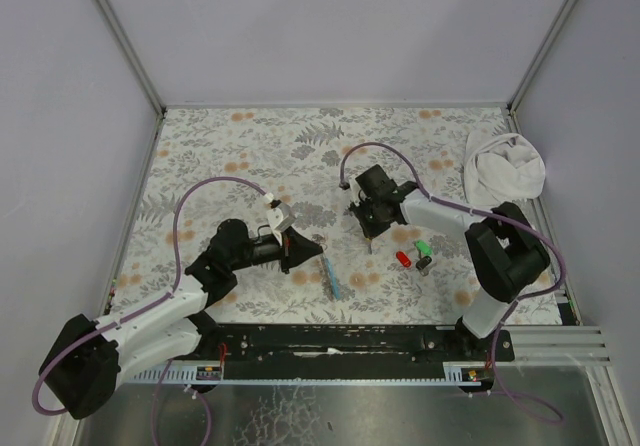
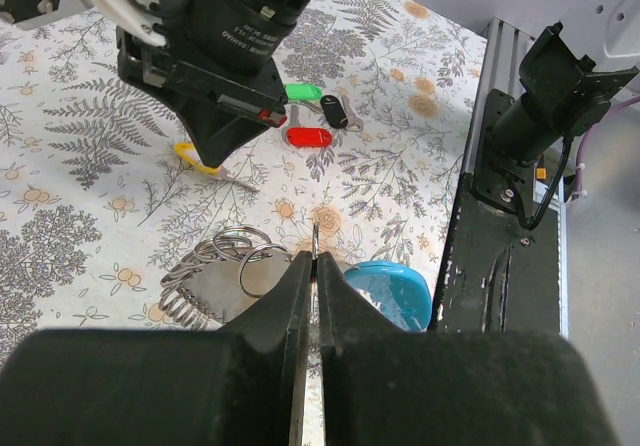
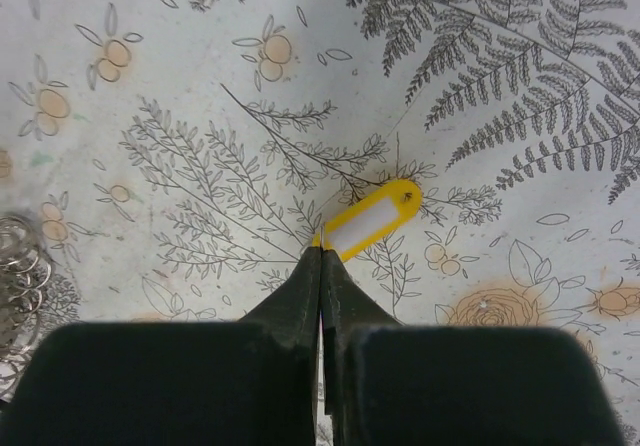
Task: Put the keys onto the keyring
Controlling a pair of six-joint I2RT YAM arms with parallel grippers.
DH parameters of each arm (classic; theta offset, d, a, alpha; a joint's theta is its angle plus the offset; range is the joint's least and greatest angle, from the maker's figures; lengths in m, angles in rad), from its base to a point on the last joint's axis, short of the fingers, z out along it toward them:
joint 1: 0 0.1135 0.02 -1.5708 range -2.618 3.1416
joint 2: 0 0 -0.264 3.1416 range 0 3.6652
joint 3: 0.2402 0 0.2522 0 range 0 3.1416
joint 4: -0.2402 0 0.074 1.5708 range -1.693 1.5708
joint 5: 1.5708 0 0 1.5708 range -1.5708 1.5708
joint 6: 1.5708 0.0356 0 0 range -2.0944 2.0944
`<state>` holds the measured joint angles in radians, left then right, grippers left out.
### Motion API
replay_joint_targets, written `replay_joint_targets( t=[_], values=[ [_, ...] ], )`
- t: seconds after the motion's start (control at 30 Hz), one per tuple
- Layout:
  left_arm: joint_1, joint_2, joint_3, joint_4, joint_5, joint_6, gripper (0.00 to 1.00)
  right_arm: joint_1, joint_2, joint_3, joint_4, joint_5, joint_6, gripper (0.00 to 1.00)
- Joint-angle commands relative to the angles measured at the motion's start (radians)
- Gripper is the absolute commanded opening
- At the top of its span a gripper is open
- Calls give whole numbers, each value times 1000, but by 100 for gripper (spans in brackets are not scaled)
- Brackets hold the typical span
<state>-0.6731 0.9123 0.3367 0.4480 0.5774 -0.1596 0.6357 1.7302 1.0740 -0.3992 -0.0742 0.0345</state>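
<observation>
My left gripper (image 2: 314,258) is shut on the thin metal edge of the keyring (image 2: 314,234). The ring's grey wire coils (image 2: 215,258) lie to its left and its light blue part (image 2: 392,286) to its right. In the top view that gripper (image 1: 291,254) is left of centre, with the blue part (image 1: 331,279) beside it. My right gripper (image 3: 321,251) is shut on the near end of the yellow key (image 3: 370,218), low over the table. It also shows in the left wrist view (image 2: 215,154). The red key (image 1: 404,259), green key (image 1: 423,247) and black key (image 1: 424,264) lie together on the table.
A white cloth bundle (image 1: 505,166) lies at the back right corner. The floral table cover (image 1: 250,146) ends at grey walls on three sides. A black rail (image 1: 340,341) and the right arm's base (image 2: 510,156) stand along the near edge.
</observation>
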Motion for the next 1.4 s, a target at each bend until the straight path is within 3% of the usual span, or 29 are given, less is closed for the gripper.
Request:
replay_joint_targets(
  t=[0.0, 0.37, 0.53, 0.67, 0.83, 1.1, 1.27, 1.37],
  values=[
    [0, -29, 15, 15, -21, 4, 0, -4, -109, -78, 141, -47, 13, 0],
    [0, -41, 6, 28, -48, -6, 1, -3, -244, -383, 651, -138, 100, 0],
    [-1, -50, -2, 36, -64, -12, 0, -2, -254, -518, 913, -152, 146, 0],
    [0, -57, -8, 40, -85, -15, 0, -1, -235, -585, 1027, -152, 154, 0],
    [0, -76, -19, 43, -118, -18, 0, 7, -240, -620, 1023, -135, 173, 3],
    [0, -77, -21, 47, -122, -21, 0, 12, -316, -570, 802, -130, 179, 34],
    [-1, -79, -21, 45, -122, -20, 0, 12, -377, -494, 650, -134, 169, 45],
    [0, -78, -18, 42, -119, -18, 0, 12, -403, -458, 598, -128, 165, 59]
  ],
)
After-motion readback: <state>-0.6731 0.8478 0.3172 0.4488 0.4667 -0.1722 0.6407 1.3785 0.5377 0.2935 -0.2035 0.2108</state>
